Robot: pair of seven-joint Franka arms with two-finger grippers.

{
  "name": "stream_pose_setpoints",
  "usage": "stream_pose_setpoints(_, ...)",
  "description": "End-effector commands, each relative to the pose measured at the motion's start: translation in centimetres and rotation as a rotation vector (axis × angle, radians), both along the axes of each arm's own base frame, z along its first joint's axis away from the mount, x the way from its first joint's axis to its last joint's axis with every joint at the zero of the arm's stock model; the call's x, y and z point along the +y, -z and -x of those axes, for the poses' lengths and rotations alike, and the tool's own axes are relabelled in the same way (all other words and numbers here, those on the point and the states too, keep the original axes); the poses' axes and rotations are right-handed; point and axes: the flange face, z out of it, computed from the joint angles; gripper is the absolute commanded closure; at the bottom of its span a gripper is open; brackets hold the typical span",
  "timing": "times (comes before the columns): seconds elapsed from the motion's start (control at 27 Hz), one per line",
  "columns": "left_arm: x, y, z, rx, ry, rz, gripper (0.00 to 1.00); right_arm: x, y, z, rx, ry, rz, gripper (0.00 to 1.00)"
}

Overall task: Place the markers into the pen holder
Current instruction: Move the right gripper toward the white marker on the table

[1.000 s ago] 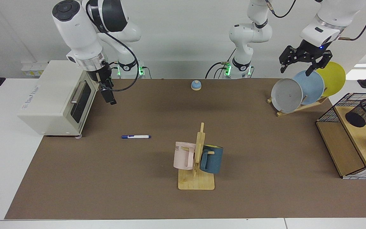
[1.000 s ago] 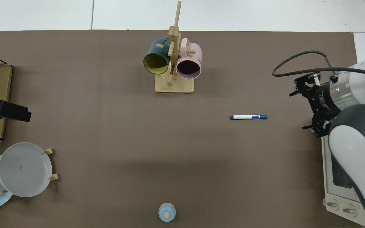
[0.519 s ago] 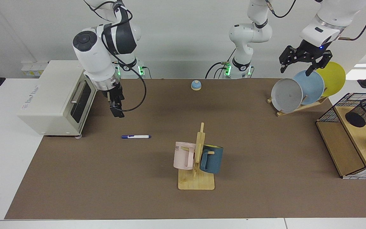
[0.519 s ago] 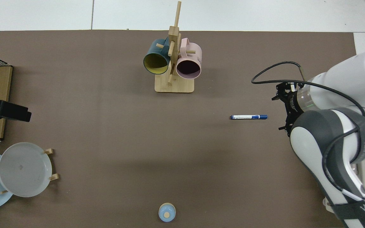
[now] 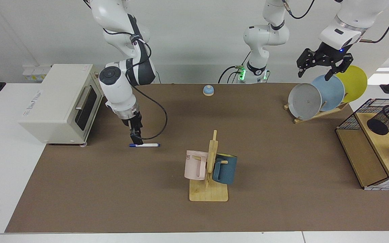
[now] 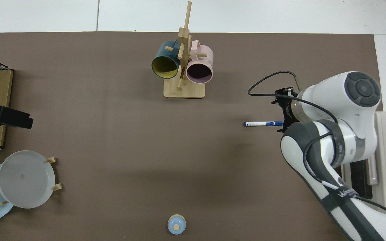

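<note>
The marker (image 5: 144, 145) lies flat on the brown mat, with its white barrel and blue ends running left to right in the facing view. My right gripper (image 5: 135, 139) hangs point-down well above the marker's left end. From above, the marker (image 6: 263, 123) sticks out from under the right arm's wrist, with that end still showing. The pen holder (image 5: 387, 119), a black mesh cup, sits tilted on the wooden shelf at the far right. My left gripper (image 5: 316, 71) waits open high above the plates, holding nothing.
A white toaster oven (image 5: 59, 101) stands just left of the right arm. A wooden mug rack (image 5: 209, 189) with a pink and a blue mug stands mid-mat. Also present are a plate rack (image 5: 319, 113), a small bell (image 5: 208, 90) and a wire-grid basket (image 5: 349, 119) around the shelf.
The right arm has swung out from beside the toaster oven and come down, bringing its gripper from high above the mat to lower over the marker's end. The marker and left arm have not moved.
</note>
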Motion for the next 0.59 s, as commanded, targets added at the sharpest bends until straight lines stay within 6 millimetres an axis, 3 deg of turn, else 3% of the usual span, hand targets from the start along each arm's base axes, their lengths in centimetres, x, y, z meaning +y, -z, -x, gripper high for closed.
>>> stream_pose_setpoints(0.0,0.3,-0.1,0.4,0.007,-0.013,-0.012,0.0,-0.4,2.4,0.4,-0.034,-0.052,-0.007,0.02)
stream_pose_setpoints(0.19,0.1,-0.1,0.4,0.007,-0.01,-0.012,0.0,-1.1,5.3,0.3,-0.045,-0.045,-0.008,0.02)
stream_pose_setpoints(0.56,0.3,-0.1,0.4,0.007,-0.013,-0.012,0.0,-1.4,8.0,0.2,-0.064,-0.041,-0.006,0.03)
